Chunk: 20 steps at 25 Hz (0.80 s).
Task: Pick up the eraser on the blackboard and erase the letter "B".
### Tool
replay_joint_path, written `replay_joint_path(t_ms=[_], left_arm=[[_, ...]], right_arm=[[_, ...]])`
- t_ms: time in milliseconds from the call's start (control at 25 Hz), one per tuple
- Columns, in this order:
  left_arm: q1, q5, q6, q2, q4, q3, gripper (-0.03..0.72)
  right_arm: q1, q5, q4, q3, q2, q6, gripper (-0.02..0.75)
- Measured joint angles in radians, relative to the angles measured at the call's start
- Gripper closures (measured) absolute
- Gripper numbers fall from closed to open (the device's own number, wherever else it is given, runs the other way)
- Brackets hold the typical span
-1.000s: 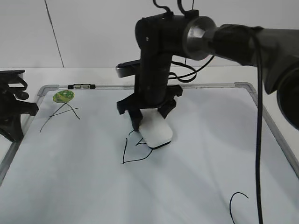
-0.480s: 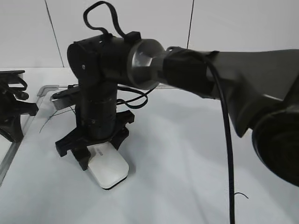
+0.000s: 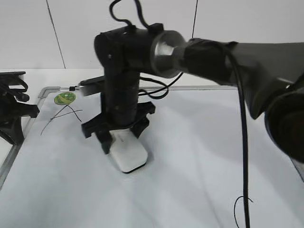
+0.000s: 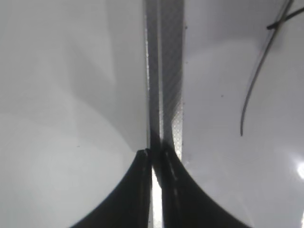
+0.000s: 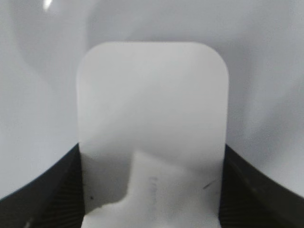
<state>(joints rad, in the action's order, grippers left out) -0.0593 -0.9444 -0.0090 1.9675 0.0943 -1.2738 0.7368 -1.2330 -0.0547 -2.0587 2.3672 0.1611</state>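
Observation:
My right gripper [image 3: 121, 138] reaches across to the left half of the blackboard [image 3: 199, 142] and is shut on the eraser [image 3: 129, 154], a flat white block pressed flat on the board. In the right wrist view the eraser [image 5: 152, 109] fills the space between the dark fingers [image 5: 45, 192] of the gripper [image 5: 151, 194]. No stroke of the letter "B" shows in any view; the board around the eraser is bare white. My left gripper [image 3: 13, 114] rests at the board's left edge, jaws shut [image 4: 153, 159] and empty over the grey frame [image 4: 166, 71].
The thin black "A" [image 3: 61, 116] and the round green magnet [image 3: 64, 98] lie at the board's far left; a stroke of the "A" [image 4: 256, 80] shows in the left wrist view. The black "C" [image 3: 240, 205] is at the front right. The right arm spans the upper right.
The right gripper swept the eraser from the "B" to the front left, then back right and slightly away. The "B" strokes seen one second ago no longer show. The left arm is still.

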Motion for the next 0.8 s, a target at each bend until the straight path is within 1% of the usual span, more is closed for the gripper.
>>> replay_joint_path(t_ms=[320, 440, 520, 600, 800], left_arm=[[0.000, 0.000, 0.000, 0.000, 0.000, 0.000, 0.668], [0.000, 0.000, 0.000, 0.000, 0.000, 0.000, 0.668], [0.000, 0.000, 0.000, 0.000, 0.000, 0.000, 0.669], [0.000, 0.000, 0.000, 0.000, 0.000, 0.000, 0.668], [0.000, 0.000, 0.000, 0.000, 0.000, 0.000, 0.668]], right_arm=[[-0.248, 0.002, 0.036, -0.002, 0.000, 0.004, 0.204], [-0.324, 0.002, 0.038, -0.002, 0.000, 0.004, 0.204], [-0.346, 0.002, 0.042, -0.002, 0.000, 0.004, 0.204], [-0.347, 0.005, 0.045, -0.002, 0.000, 0.006, 0.204], [-0.309, 0.006, 0.062, -0.002, 0.000, 0.005, 0.204]])
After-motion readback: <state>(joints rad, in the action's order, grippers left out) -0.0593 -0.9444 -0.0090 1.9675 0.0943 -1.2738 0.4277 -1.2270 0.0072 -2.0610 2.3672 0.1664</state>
